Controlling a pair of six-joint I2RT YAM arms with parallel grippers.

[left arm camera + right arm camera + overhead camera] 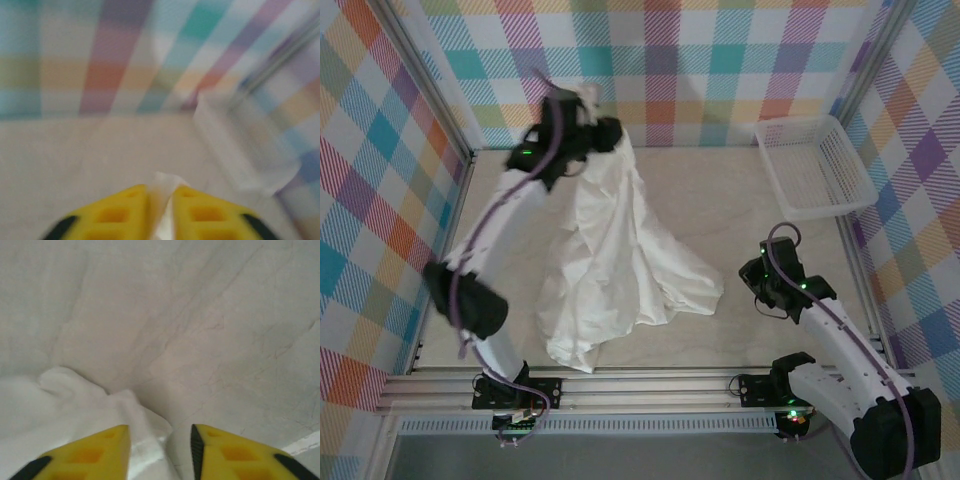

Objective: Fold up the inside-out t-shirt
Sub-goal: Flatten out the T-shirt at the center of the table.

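The white inside-out t-shirt (615, 255) hangs from my left gripper (595, 125), which is raised at the back left and shut on its top edge. The fabric drapes down and spreads over the table toward the front. In the left wrist view a fold of the t-shirt (165, 187) is pinched between the yellow fingers (120, 212). My right gripper (760, 280) sits low at the right, just past the shirt's right corner. In the right wrist view it (160, 440) stands open, with the shirt's edge (137, 420) lying between and under the fingers.
A white mesh basket (815, 165) stands at the back right, near the frame post. Checked walls enclose the table (720, 190) on the left, back and right. A metal rail (640, 385) runs along the near edge.
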